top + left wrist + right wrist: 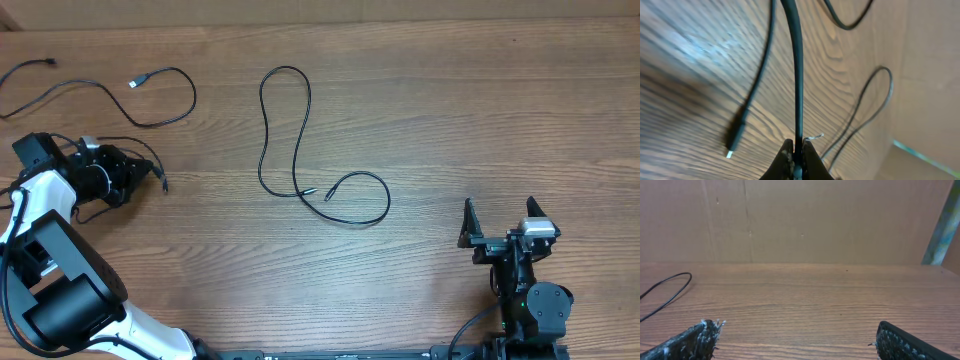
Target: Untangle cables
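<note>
Held cable: thin black flexible cable running straight up out of the L fingertips in L wrist view; sitting at far-left side of table; route in overhead too cluttered by the arm to trace.
Neighbour cable: second thin black cable lying on the wood just beside the held one, ending in small dark plug w/ silvery tip.
Centre cable: long thin black cable lying loose mid-table, forming a tall narrow loop plus a rounder loop to its right, crossing itself near its small end plug; well apart from both arms.
Top-left cables: looping black cable w/ pale plug and another black cable trailing off the left edge.
L gripper: black two-finger L gripper pressing together, pinching the held cable.
R gripper: black two-finger R gripper spreading wide, gripping nothing, sitting at lower-right, near no cable.
Surface: brown wood-grain table.
Backdrop: plain brown cardboard wall standing behind table edge.
</note>
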Controlling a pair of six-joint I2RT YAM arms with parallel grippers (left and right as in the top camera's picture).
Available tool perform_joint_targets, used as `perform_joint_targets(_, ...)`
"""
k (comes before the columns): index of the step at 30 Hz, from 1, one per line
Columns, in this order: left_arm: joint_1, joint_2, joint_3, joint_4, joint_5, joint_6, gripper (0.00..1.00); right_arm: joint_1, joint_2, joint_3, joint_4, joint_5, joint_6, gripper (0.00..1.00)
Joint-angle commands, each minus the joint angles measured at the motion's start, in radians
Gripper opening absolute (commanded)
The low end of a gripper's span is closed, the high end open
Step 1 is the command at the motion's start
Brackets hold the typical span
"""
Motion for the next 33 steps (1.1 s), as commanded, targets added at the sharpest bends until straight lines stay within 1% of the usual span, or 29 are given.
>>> perform_joint_targets(1,0.007,0.013,0.02,0.002,0.058,-0.006,0.07,-0.001,-0.009,-0.01,0.006,-0.002,0.003,1.0)
perform_joint_targets(2,0.007,0.013,0.02,0.001,0.047,-0.006,0.21,-0.001,-0.009,-0.01,0.006,-0.002,0.003,1.0)
perform_joint_targets(3,0.007,0.013,0.02,0.001,0.034,0.0,0.57,-0.001,-0.009,-0.01,0.006,-0.002,0.003,1.0)
perform_joint_targets(4,0.007,0.013,0.02,0.001,0.019,0.01,0.77,-0.001,-0.009,-0.01,0.006,-0.002,0.003,1.0)
perform_joint_targets(6,0.007,0.013,0.02,0.0,-0.006,0.047,1.0,-0.001,-0.009,-0.01,0.006,-0.002,0.003,1.0)
perform_joint_targets(9,0.008,0.013,0.02,0.002,-0.023,0.09,1.0,-0.001,-0.009,-0.01,0.006,-0.002,0.003,1.0)
perform_joint_targets(12,0.015,0.013,0.022,0.005,0.001,0.092,0.99,-0.001,-0.009,-0.01,0.006,-0.002,0.003,1.0)
perform_joint_targets(13,0.017,0.013,0.026,0.005,0.014,0.092,0.97,-0.001,-0.009,-0.01,0.006,-0.002,0.003,1.0)
perform_joint_targets(15,0.023,0.013,0.041,0.004,0.059,0.092,0.91,-0.001,-0.009,-0.01,0.006,-0.002,0.003,1.0)
perform_joint_targets(17,0.031,0.013,0.068,-0.002,0.106,0.092,0.88,-0.001,-0.009,-0.01,0.006,-0.002,0.003,1.0)
perform_joint_targets(19,0.039,0.011,0.104,-0.023,0.136,0.092,0.88,-0.001,-0.009,-0.01,0.006,-0.002,0.003,1.0)
perform_joint_targets(22,0.055,0.011,0.182,-0.095,0.117,0.092,0.88,-0.001,-0.009,-0.01,0.006,-0.002,0.003,1.0)
perform_joint_targets(23,0.061,0.011,0.208,-0.122,0.094,0.092,0.92,-0.001,-0.009,-0.01,0.006,-0.002,0.003,1.0)
perform_joint_targets(24,0.068,0.01,0.247,-0.171,0.035,0.092,1.0,-0.001,-0.009,-0.01,0.006,-0.002,0.003,1.0)
perform_joint_targets(27,0.077,0.004,0.338,-0.292,-0.134,0.092,0.99,-0.001,-0.009,-0.01,0.006,-0.002,0.003,1.0)
perform_joint_targets(30,0.08,-0.005,0.445,-0.419,-0.358,0.086,1.0,-0.001,-0.009,-0.01,0.006,-0.002,0.003,1.0)
perform_joint_targets(31,0.08,-0.008,0.477,-0.456,-0.426,0.063,1.0,-0.001,-0.009,-0.01,0.006,-0.002,0.003,1.0)
perform_joint_targets(33,0.084,-0.01,0.516,-0.511,-0.505,-0.003,1.0,-0.001,-0.009,-0.01,0.006,-0.002,0.003,1.0)
